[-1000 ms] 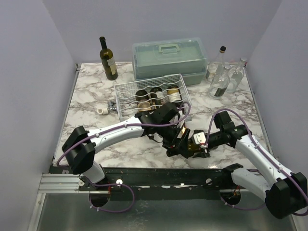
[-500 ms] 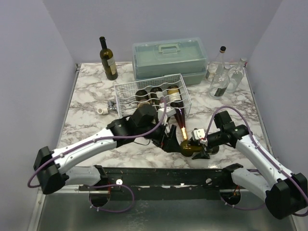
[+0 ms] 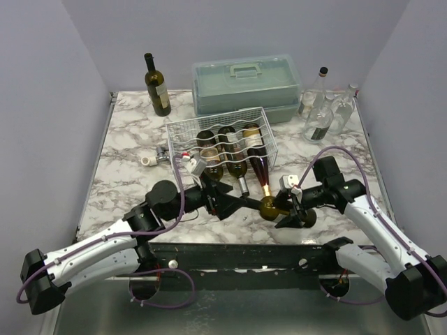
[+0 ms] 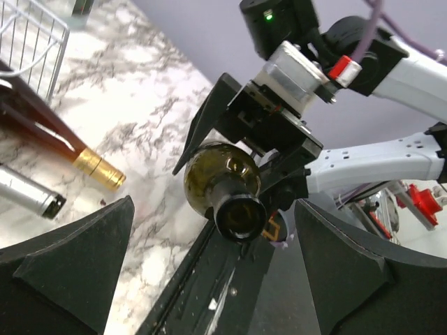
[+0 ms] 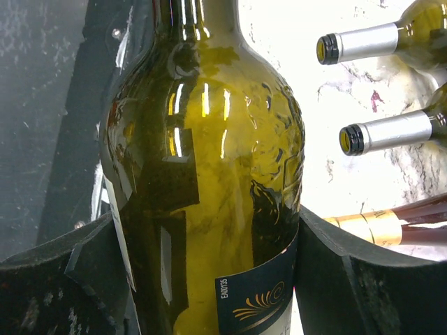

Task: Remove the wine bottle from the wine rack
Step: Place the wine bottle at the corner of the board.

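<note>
The wine bottle (image 3: 271, 207), dark olive-green glass with a dark label, is off the rack. It hangs over the marble tabletop (image 3: 133, 150) near its front edge, to the near right of the white wire wine rack (image 3: 183, 136) and apart from it. The right gripper (image 3: 290, 209) grasps it around the body, one black finger on each side, as its own wrist view shows.

The bottle's long axis runs along the line between the two grippers. The open mouth points left, straight at the left gripper (image 3: 234, 202). That gripper stands released, jaws spread wide on either side of the neck and touching nothing. The left arm is therefore nearer the neck, but only the right arm carries the bottle. Any set-down would probably fall to the right arm, with the bottle's base on its own side.

The rack holds three lying bottles with their necks poking out toward the arms. The leftmost groove looks empty. Behind the rack sits a closed grey-green plastic case (image 3: 244, 84) with a handle; what it holds cannot be seen.
</note>
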`<action>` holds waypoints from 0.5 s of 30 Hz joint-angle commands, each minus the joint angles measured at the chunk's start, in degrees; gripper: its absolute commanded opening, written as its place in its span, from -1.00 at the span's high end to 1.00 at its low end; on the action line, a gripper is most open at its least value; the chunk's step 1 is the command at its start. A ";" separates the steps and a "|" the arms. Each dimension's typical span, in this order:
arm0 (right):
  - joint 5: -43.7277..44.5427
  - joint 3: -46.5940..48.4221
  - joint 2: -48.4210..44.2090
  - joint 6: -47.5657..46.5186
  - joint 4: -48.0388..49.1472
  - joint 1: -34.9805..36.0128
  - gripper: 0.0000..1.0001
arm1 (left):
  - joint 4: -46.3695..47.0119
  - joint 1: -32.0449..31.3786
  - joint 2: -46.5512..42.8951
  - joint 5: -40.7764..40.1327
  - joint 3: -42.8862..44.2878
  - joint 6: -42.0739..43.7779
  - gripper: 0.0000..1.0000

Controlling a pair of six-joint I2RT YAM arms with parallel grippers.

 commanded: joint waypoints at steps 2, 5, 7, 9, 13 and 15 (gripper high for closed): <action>-5.89 2.45 -1.37 8.42 5.13 -1.00 0.98 | 26.22 0.05 -5.99 0.76 -10.43 2.10 -0.97; -6.95 2.28 -1.06 10.08 6.04 -1.28 0.99 | 31.66 -0.70 -6.73 2.01 -13.12 5.63 -0.97; -7.60 2.07 -1.09 10.19 6.05 -1.36 0.99 | 34.20 -1.82 -5.95 2.37 -13.96 8.45 -0.97; -7.89 1.97 -1.24 10.10 5.96 -1.45 0.99 | 36.07 -3.40 -4.39 2.20 -14.22 12.00 -0.97; -8.36 1.89 -1.45 9.34 5.57 -1.92 0.99 | 39.34 -7.07 -0.36 0.72 -13.90 19.58 -0.97; -8.57 1.89 -1.56 8.74 5.20 -1.97 0.99 | 40.40 -8.02 1.61 -0.73 -13.62 22.16 -0.97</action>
